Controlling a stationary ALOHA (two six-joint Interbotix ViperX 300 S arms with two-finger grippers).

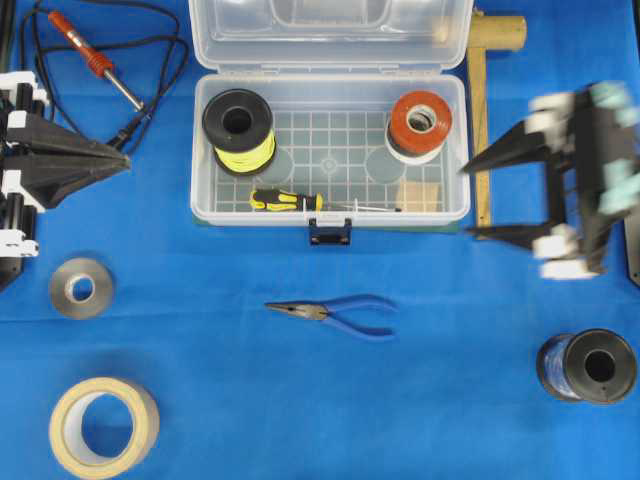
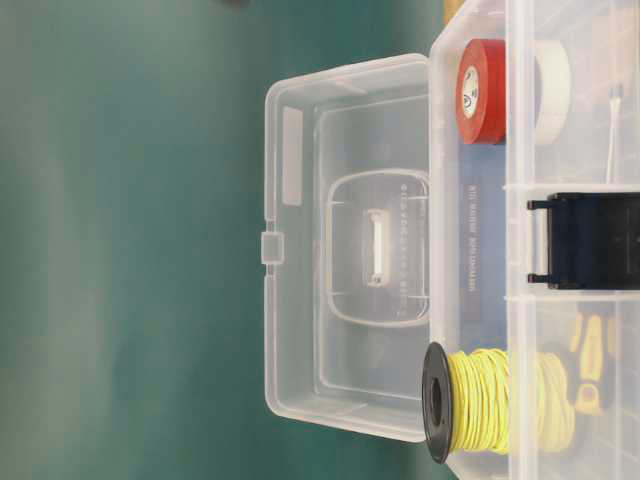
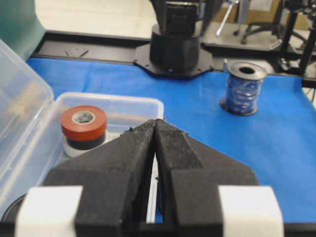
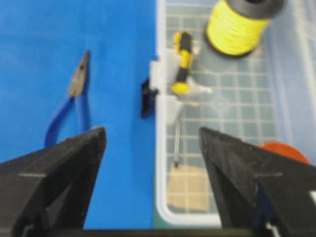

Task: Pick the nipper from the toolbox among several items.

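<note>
1. Since the nipper (image 1: 335, 312) lies on the blue tabletop (image 1: 200, 400) just in front of the toolbox (image 1: 330, 212) latch, outside the box, you can judge the picking-out as done.
2. Inside the toolbox you see only the yellow wire spool (image 1: 239, 130), the red-and-white tape roll (image 1: 419, 125), the screwdriver (image 1: 287, 200) and the flat tan label.
3. Your right hand (image 1: 470, 200) is released, jaws wide apart and holding nothing, off the toolbox's right end and well apart from the nipper.
4. Your left hand (image 1: 128, 160) is clenched on nothing, to the left of the toolbox.
5. Little seems left beyond parking the right arm.
</note>
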